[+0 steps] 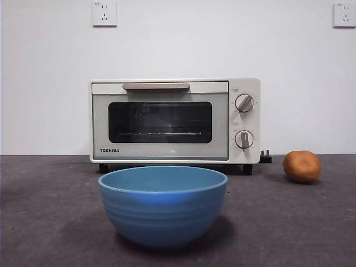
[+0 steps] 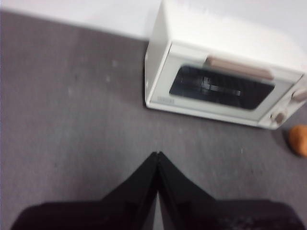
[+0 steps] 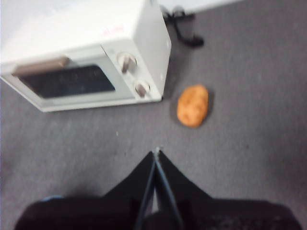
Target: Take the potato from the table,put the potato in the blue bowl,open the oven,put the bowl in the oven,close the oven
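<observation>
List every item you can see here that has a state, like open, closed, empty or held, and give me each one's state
Cream-white boxy Toshiba toaster oven: door shut, nothing visible on the rack inside.
Glossy blue ridged bowl: upright on the table, in front of the oven; inside hidden.
Round orange-brown potato: lying loose on the dark grey table, beside the oven's knob side, untouched.
Left gripper: shut, holding nothing.
Right gripper: shut, holding nothing, short of the potato.

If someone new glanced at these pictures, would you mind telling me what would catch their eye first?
Probably the blue bowl, empty and large in the foreground at the table's centre. Behind it stands the cream oven, door closed, against the white wall. The orange-brown potato lies alone on the dark grey table, beside the oven's knob end.
</observation>
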